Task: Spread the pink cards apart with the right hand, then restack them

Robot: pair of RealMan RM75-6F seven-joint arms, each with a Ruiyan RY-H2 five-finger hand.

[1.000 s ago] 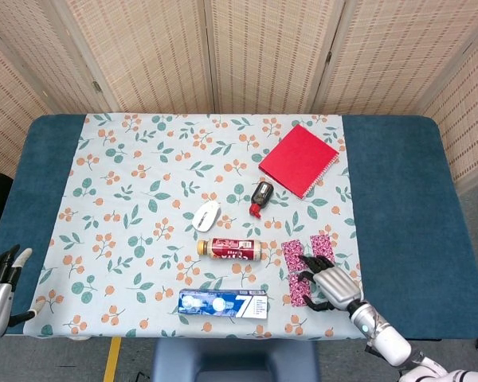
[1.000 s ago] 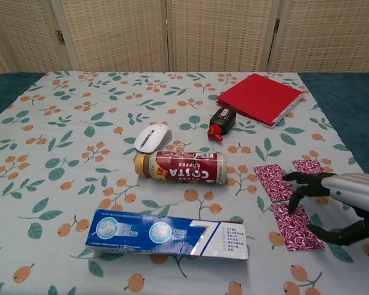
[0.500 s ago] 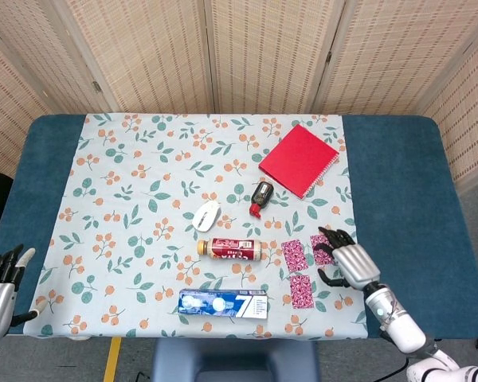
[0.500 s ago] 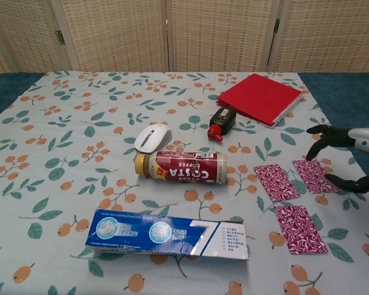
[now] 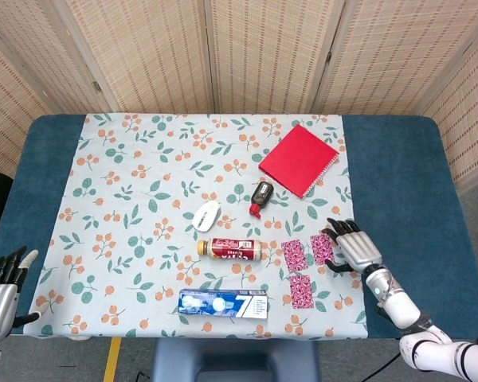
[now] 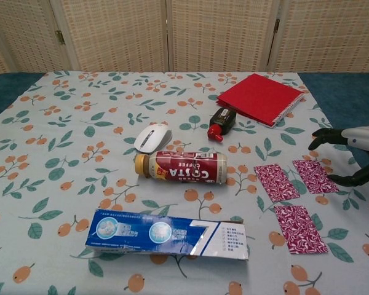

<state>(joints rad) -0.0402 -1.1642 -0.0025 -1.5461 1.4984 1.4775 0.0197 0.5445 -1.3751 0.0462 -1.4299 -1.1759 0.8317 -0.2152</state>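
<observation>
Three pink cards (image 6: 283, 190) lie flat and apart at the near right of the counter (image 5: 398, 175), thin, light and probably slippery on the cloth; best pressed from above and slid together. The right hand (image 6: 350, 157) hovers by the rightmost card, fingers spread, holding nothing

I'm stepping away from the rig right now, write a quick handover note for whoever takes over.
Right hand: open, holds nothing, hovering at the table's right side beside the rightmost pink card.
Left hand: open, idle off the table's near left corner.
Cards: three pink cards lie flat and apart right of the coffee bottle: middle card, near card, rightmost card.
Done: spreading.
Left: gather the three cards back into one stack with the right hand.
</observation>
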